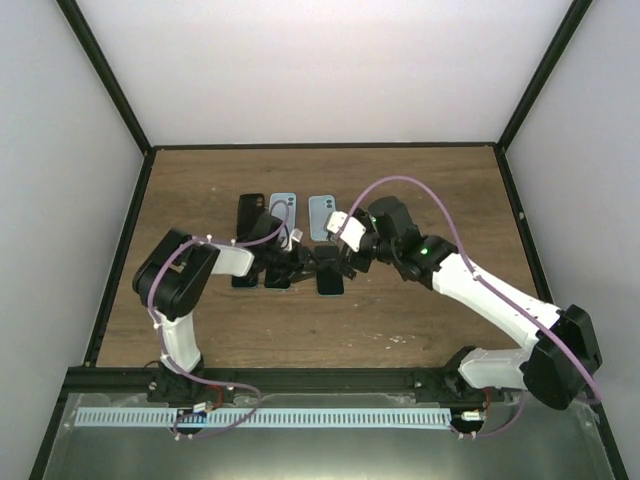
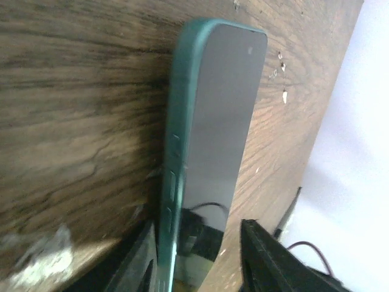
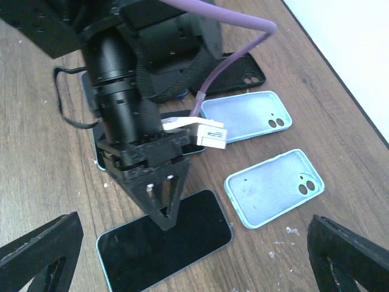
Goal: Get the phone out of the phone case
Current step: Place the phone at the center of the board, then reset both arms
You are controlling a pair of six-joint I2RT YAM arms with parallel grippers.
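Note:
A phone with a teal frame (image 3: 182, 246) lies screen up on the wooden table; it also shows in the top view (image 1: 331, 283). My left gripper (image 3: 164, 220) points down at the middle of its far long edge. In the left wrist view the left gripper (image 2: 197, 226) is open. One finger (image 2: 141, 261) sits against the phone's teal side with the buttons (image 2: 176, 158), and the other finger (image 2: 267, 261) stands off the screen. My right gripper (image 3: 194, 220) is wide open and empty, hovering above the same phone, and shows in the top view (image 1: 347, 262).
Two empty light blue cases (image 3: 246, 115) (image 3: 273, 188) and an empty black case (image 3: 237, 72) lie beyond the phone. Another teal-edged phone (image 3: 92, 155) lies under the left arm. Black frame posts and white walls enclose the table (image 1: 420, 310).

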